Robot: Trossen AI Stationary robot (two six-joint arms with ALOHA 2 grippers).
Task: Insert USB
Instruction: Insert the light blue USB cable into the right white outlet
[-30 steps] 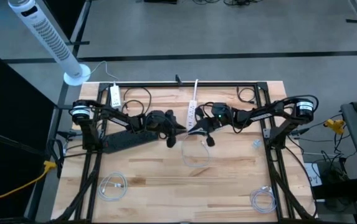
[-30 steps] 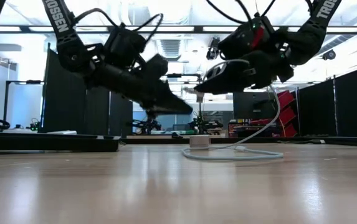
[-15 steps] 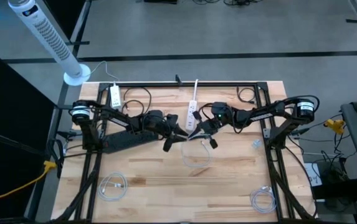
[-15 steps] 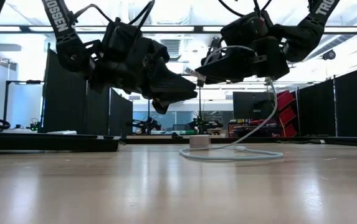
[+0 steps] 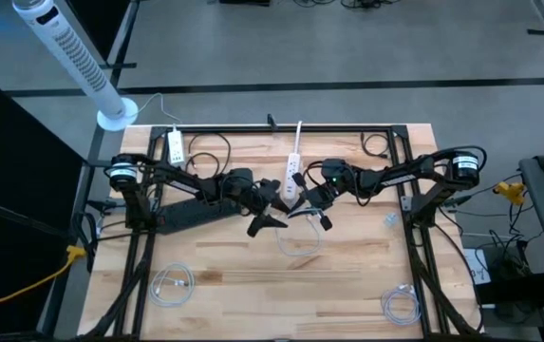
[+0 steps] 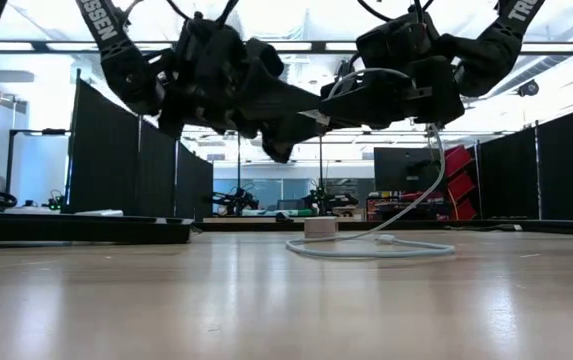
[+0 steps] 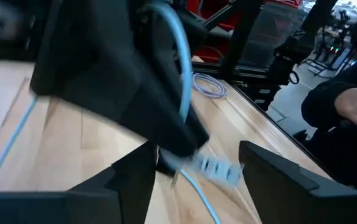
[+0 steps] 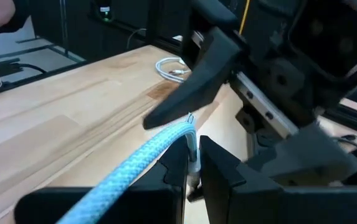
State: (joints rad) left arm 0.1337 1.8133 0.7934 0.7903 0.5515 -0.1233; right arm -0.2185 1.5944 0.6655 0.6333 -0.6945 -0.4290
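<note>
Cable (image 8: 166, 140) apparently in right hand (image 8: 194, 163)

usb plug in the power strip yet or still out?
Still out. The right gripper holds the braided cable by its plug in the air, facing the left gripper, clear of the power strip on the table.

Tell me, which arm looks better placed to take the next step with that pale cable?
Probably the right: the right gripper already pinches the cable near its plug end. The left gripper is open, facing it.
</note>
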